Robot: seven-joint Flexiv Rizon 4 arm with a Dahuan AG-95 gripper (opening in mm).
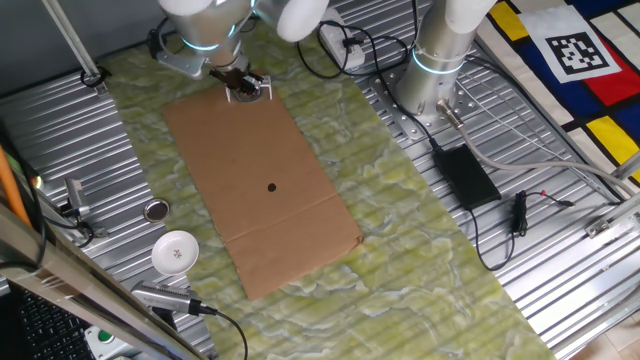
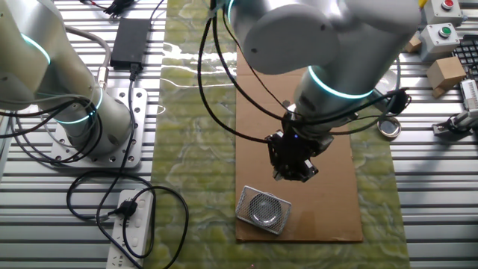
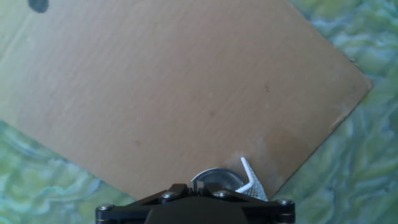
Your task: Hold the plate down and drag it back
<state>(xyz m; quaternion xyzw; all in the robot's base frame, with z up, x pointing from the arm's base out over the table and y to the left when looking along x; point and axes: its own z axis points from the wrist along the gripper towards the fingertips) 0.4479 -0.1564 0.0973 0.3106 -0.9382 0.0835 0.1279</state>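
The plate [image 2: 263, 209] is a small silvery metal piece with a round hollow. It lies at one end of the brown cardboard sheet [image 2: 328, 202], near a corner. In one fixed view the plate [image 1: 252, 93] sits right under my gripper [image 1: 241, 84]. In the other fixed view the gripper [image 2: 293, 173] hangs just above and beside it. In the hand view the gripper [image 3: 193, 185] has its fingers together with nothing between them, and the plate [image 3: 217, 177] peeks out just beyond the tips, partly hidden. I cannot tell whether the fingers touch it.
A black dot [image 1: 272, 186] marks the middle of the cardboard [image 1: 260, 190]. A small metal ring [image 1: 155, 210] and a white round dish [image 1: 175, 252] lie on the ribbed table beside it. A second arm's base [image 1: 435, 70], a power brick [image 1: 465, 175] and cables stand on the other side.
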